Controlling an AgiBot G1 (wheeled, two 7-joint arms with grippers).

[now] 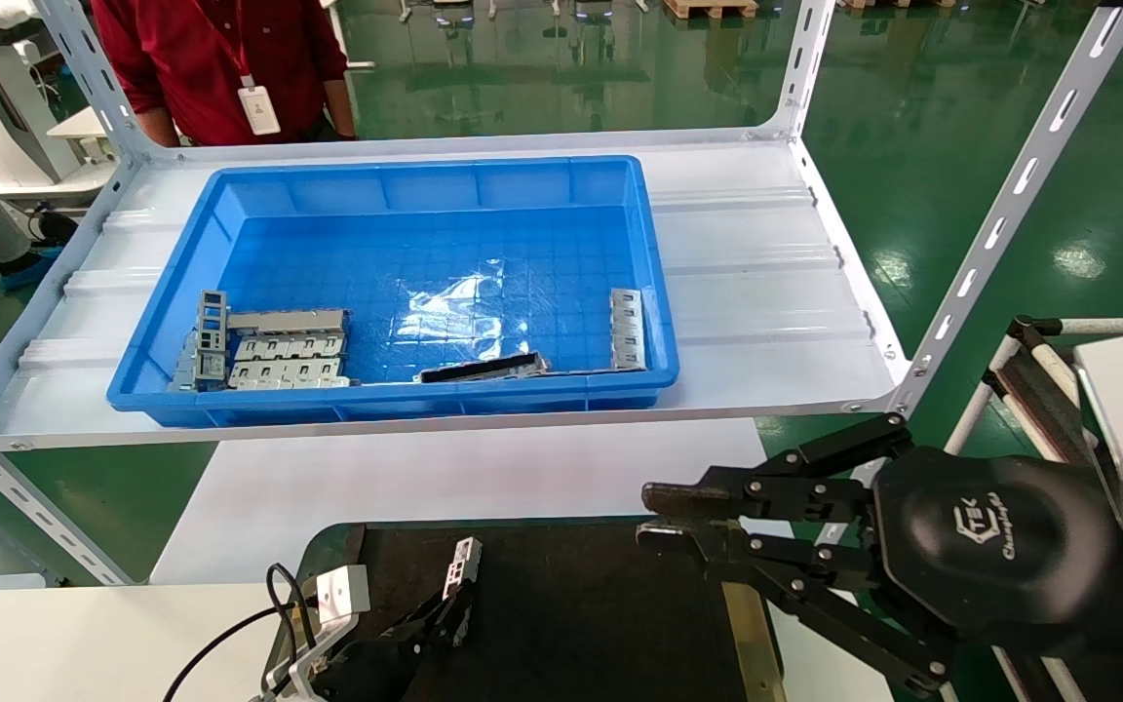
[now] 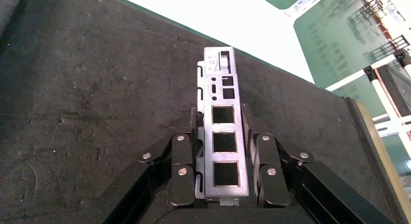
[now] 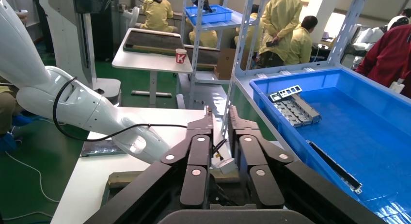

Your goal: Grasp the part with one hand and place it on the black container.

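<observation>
Part between left gripper fingers

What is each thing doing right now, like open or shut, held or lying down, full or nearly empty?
left gripper: shut on the part, over the black container.
part: held, not yet set down.
black container: nothing lying on the surface in view.
right gripper: shut, holding nothing, beside the black container.
blue bin: mostly bare, a few metal pieces left.
stacked grey pieces: lying in the blue bin.
dark strip: lying in the blue bin.
</observation>
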